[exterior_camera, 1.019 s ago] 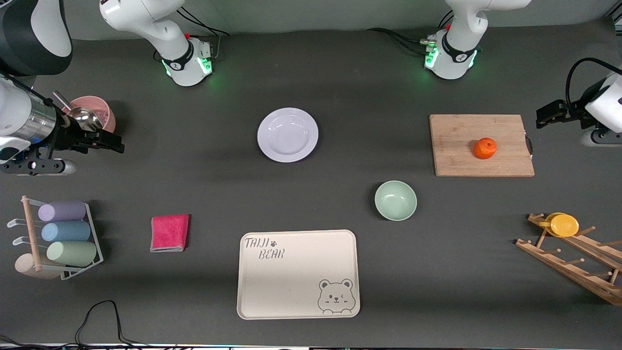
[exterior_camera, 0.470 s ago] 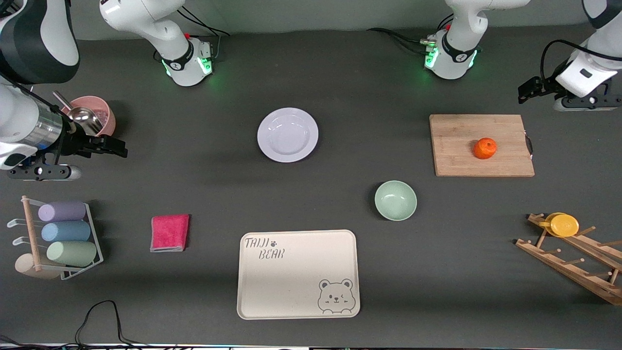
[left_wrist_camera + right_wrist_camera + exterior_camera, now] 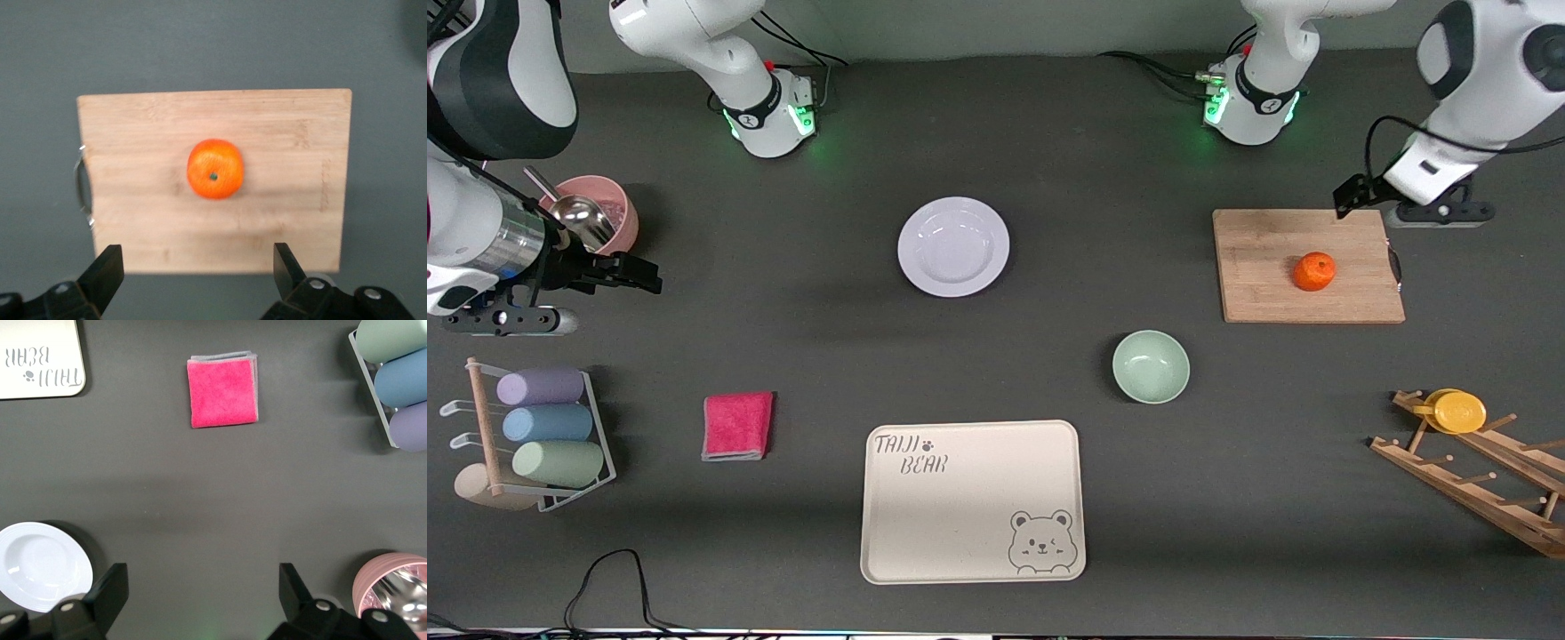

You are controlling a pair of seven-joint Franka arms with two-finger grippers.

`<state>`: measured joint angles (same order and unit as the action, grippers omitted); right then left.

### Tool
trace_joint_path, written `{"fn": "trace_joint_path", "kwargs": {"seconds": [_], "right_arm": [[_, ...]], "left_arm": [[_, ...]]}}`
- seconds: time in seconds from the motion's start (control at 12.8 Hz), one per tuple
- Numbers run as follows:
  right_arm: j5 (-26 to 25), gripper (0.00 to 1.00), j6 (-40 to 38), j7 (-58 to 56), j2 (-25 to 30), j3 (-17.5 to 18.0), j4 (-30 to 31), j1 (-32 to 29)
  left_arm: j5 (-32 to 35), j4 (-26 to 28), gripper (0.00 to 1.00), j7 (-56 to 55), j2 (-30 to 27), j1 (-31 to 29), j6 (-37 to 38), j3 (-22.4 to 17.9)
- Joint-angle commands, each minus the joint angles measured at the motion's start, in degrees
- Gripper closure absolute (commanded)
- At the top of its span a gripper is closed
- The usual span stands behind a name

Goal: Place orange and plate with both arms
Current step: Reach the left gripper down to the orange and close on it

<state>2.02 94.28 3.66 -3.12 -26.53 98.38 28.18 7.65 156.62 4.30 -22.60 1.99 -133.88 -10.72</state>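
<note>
The orange point(image 3: 1315, 271) sits on a wooden cutting board point(image 3: 1263, 267) toward the left arm's end of the table. My left gripper point(image 3: 1352, 196) hangs open above the board's edge nearest the robots' bases. In the left wrist view the orange point(image 3: 215, 169) lies on the board point(image 3: 133, 133), ahead of the open, empty left gripper point(image 3: 198, 267). The white plate point(image 3: 953, 246) lies mid-table. My right gripper point(image 3: 645, 274) is open and empty over bare table beside a pink cup. In the right wrist view the plate point(image 3: 40, 567) shows beside the open right gripper point(image 3: 203, 590).
A pale-green bowl point(image 3: 1151, 366) and a cream bear-print tray point(image 3: 973, 502) lie nearer the front camera than the plate. A pink cloth point(image 3: 736, 426), a cup rack point(image 3: 534, 436) and a pink cup with a spoon point(image 3: 596, 209) are at the right arm's end. A wooden rack with a yellow mug point(image 3: 1458, 412) stands at the left arm's end.
The left arm has swung in from the table's end, bringing its gripper over the cutting board's edge. The right gripper has stayed almost in place. Both stay open.
</note>
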Motion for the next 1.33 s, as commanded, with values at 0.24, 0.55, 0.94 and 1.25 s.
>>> {"fn": "trace_joint_path", "kwargs": {"seconds": [0.24, 0.55, 0.94, 1.25], "right_arm": [[-0.18, 0.00, 0.90, 0.04, 0.75, -0.28, 1.20, 0.48], [-0.18, 0.00, 1.17, 0.12, 1.28, -0.37, 1.02, 0.48], [-0.27, 0.00, 0.55, 2.75, 1.63, -0.10, 1.20, 0.39], [-0.27, 0.00, 1.16, 2.85, 1.81, 1.21, 0.85, -1.19]], "left_arm": [[0.69, 5.44, 0.00, 0.18, 16.35, 0.12, -23.86, 0.35], [0.69, 6.15, 0.00, 0.27, 18.99, 0.12, -27.74, 0.26], [0.61, 8.43, 1.00, -0.17, 19.52, -0.23, -32.12, 0.26], [0.61, 8.18, 1.00, 0.09, 19.62, -0.32, -31.80, 0.26]]}}
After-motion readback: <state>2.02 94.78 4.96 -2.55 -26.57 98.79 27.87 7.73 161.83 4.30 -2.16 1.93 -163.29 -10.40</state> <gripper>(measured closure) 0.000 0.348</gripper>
